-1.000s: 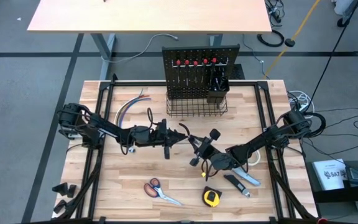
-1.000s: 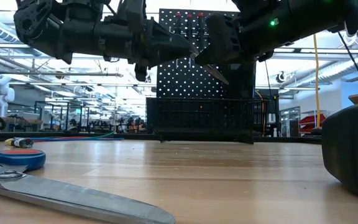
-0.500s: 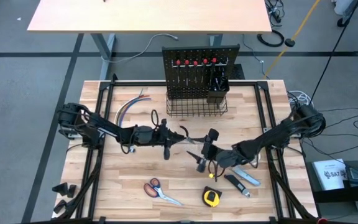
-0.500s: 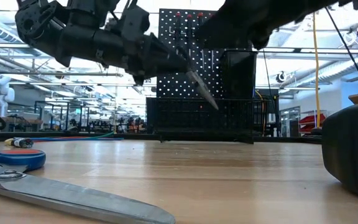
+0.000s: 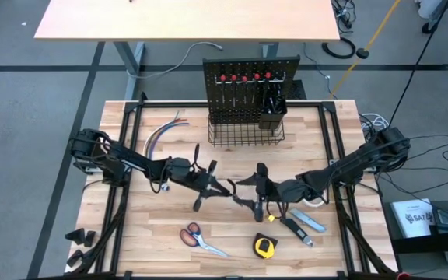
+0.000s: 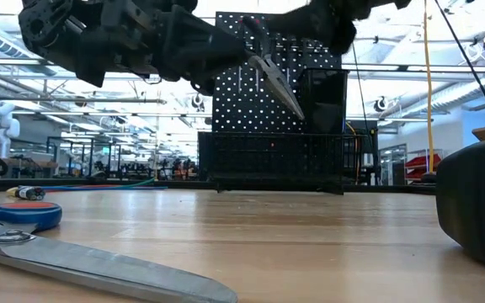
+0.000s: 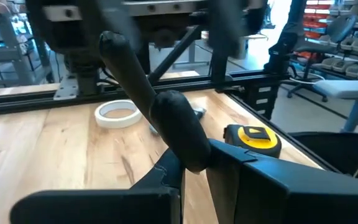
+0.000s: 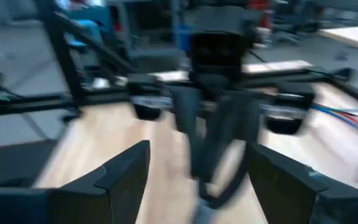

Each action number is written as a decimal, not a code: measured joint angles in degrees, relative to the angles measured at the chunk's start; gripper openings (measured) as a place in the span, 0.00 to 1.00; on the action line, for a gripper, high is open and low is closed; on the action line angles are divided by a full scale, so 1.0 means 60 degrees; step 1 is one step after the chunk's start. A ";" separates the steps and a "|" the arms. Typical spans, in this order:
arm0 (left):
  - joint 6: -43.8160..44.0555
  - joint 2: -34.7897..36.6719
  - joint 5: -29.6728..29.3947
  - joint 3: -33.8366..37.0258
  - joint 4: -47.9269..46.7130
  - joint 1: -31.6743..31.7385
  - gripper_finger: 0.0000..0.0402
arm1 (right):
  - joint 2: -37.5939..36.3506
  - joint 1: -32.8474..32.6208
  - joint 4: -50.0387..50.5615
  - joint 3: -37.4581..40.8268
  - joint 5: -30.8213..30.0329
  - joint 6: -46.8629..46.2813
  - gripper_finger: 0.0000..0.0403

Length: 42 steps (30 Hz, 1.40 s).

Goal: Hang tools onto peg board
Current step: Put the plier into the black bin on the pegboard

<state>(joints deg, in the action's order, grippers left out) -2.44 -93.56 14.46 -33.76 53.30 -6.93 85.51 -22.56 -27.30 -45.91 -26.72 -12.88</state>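
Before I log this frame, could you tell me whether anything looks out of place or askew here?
Nothing looks damaged or spilled. The left end effector holds black-handled pliers tilted in mid-air, and scissors, tape measure and utility knife lie loose, not on the peg board.

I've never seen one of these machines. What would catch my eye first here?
Two dark arms meet above the middle of the wooden table: the left tool grips black-handled pliers, and the right tool stands open close by. Behind them rises the black peg board, with red-handled screwdrivers on it. Orange-handled scissors and a yellow tape measure lie in front.
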 joint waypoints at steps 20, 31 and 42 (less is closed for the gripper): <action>-0.0449 0.0000 -0.0216 0.0000 -0.0889 -0.0060 0.10 | 0.0198 0.0394 -0.0788 0.0004 0.0204 0.0341 0.63; -0.0750 0.0000 0.0047 -0.0036 -0.0179 -0.0238 0.10 | 0.0602 0.0588 -0.0405 0.0004 0.0969 -0.0385 0.63; -0.0728 0.0000 -0.0209 -0.0142 -0.0653 -0.0253 0.10 | 0.1290 0.0815 -0.1320 0.0007 0.1231 -0.0457 0.54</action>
<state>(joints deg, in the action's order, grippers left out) -6.80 -93.56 13.20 -34.61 49.39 -8.45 93.25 -17.67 -35.22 -45.87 -19.33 -15.62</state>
